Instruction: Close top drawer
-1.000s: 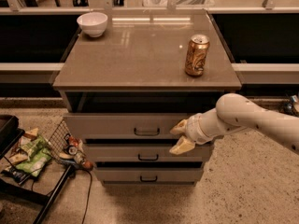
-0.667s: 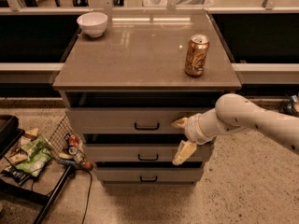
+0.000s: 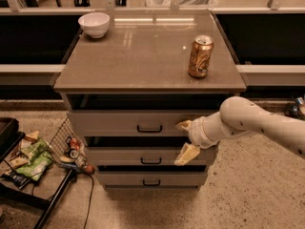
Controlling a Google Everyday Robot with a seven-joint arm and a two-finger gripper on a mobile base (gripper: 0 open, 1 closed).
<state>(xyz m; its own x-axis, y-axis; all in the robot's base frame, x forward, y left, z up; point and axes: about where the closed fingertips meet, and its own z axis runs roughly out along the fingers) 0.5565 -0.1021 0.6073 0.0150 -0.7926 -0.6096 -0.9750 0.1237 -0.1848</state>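
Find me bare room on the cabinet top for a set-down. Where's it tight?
Free: the cabinet top between the white bowl at back left and the soda can at right, plus the front left corner. Crowded: the right end of the top drawer front, where the gripper sits, fingers spread.

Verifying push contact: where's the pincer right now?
In the camera view, the pincer is open at the right end of the top drawer, right of its handle and below the can.

White arm [image 3: 259, 123] from the right, jaws at mid-frame, spread wide, fingers [image 3: 187, 154] one above the other
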